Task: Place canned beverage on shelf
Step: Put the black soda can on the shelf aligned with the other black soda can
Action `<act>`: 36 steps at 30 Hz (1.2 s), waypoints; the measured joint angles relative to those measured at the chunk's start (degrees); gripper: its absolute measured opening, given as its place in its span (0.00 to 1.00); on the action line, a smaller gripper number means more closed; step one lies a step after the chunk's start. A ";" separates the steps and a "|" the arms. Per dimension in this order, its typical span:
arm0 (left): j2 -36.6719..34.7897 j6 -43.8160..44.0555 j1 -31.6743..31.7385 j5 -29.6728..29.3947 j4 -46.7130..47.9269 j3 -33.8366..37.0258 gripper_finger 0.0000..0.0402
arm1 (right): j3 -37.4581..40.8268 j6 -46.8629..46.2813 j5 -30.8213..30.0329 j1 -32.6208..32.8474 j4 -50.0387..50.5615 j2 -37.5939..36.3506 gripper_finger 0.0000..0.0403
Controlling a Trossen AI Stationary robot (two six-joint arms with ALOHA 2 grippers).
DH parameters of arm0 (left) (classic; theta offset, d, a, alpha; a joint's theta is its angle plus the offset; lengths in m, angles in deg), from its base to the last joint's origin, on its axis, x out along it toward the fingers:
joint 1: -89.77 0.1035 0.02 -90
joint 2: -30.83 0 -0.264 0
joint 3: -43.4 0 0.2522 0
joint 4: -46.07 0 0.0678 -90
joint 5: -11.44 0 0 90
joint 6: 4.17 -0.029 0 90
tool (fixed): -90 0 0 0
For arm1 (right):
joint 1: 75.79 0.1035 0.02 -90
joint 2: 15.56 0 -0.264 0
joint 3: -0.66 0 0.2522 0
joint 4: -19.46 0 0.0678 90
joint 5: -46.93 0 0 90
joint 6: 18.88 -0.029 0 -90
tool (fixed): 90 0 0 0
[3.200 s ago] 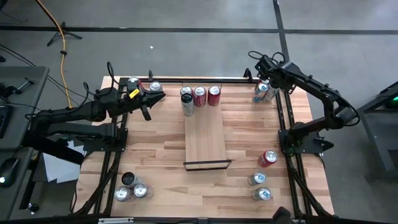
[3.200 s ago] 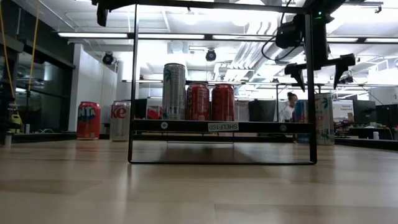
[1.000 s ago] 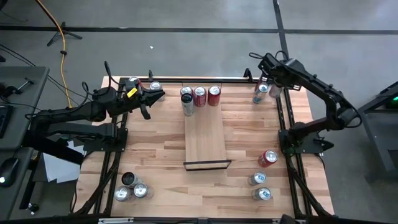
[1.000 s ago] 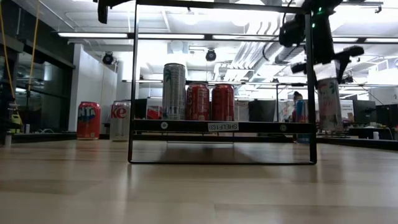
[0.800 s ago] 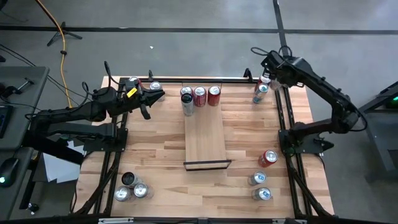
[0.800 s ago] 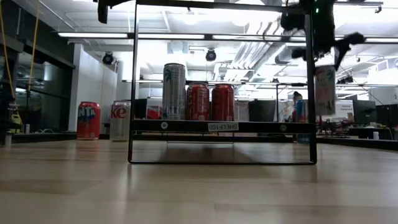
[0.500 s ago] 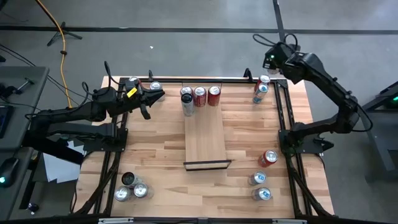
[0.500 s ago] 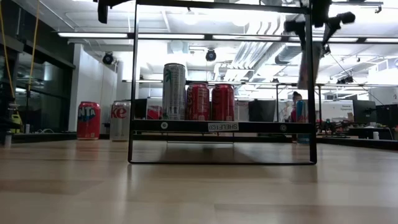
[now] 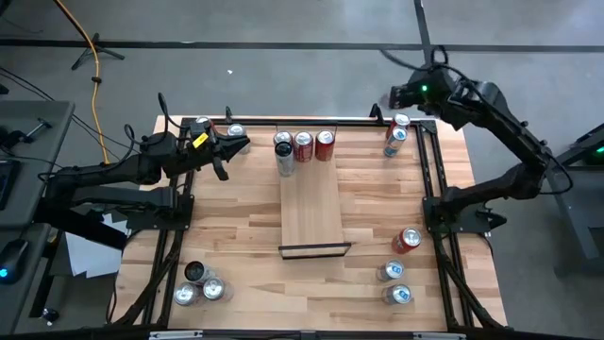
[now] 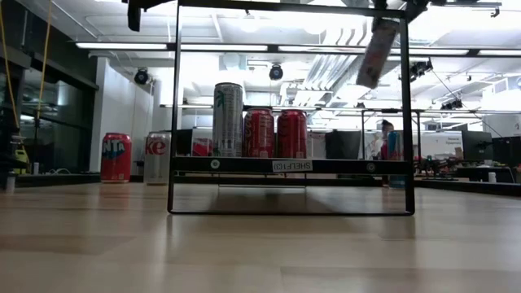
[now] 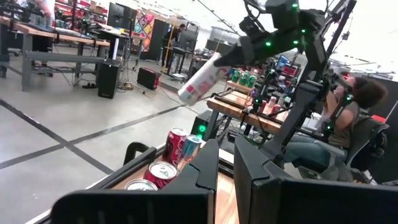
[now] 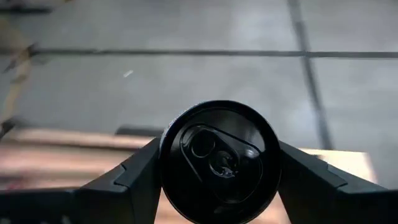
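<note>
Here the right gripper [image 12: 219, 168] is raised above the table's far right corner, its two dark fingers [image 12: 134, 174] clamped on either side of a tall pale can [image 11: 202, 78] with a black top [image 12: 219, 162]. In the low view that can [image 10: 376, 50] hangs tilted high above the table, well apart from the shelf [image 9: 311, 210]; in the left wrist view it slants away from the right arm. The shelf, a narrow pale board with a black rail [image 9: 314, 249] at its near end, lies lengthwise in the middle of the table [image 9: 236, 227]. At its far end stand a tall silver can [image 10: 228, 119] and two red cans [image 10: 275, 133], side by side. The left gripper [image 9: 236, 146] waits with its fingers together over the table's far left part, near two cans [image 9: 218, 127] at the far edge. Two more cans [image 9: 396, 134] stand in the far right corner, beneath the raised arm. A red can [image 9: 407, 240] stands upright near the right edge, with two upright cans [image 9: 394, 283] nearer the front, and three cans [image 9: 201, 285] are grouped in the near left corner.
</note>
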 joint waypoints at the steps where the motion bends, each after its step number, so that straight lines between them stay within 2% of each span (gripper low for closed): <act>1: 0.00 0.00 0.01 -0.02 0.00 0.00 0.01 | 0.00 0.19 1.31 1.55 -0.05 0.02 0.61; 10: 0.00 0.53 0.01 -0.02 0.01 0.00 0.01 | -0.02 2.47 16.86 17.86 -4.69 1.22 0.61; 15: 0.00 2.40 0.00 -0.64 0.02 0.00 0.01 | -0.02 6.19 23.28 25.87 -9.83 6.98 0.61; 19: 0.00 3.50 0.01 -1.05 0.04 0.00 0.01 | -0.02 11.70 26.75 29.30 -13.35 13.89 0.61; 28: -0.02 5.54 0.01 -1.05 0.04 0.00 0.01 | 0.00 21.07 26.73 30.87 -12.31 28.00 0.63; 36: -0.01 5.44 0.00 -1.05 0.07 0.00 0.01 | -0.04 25.54 21.45 30.65 -13.10 32.33 0.64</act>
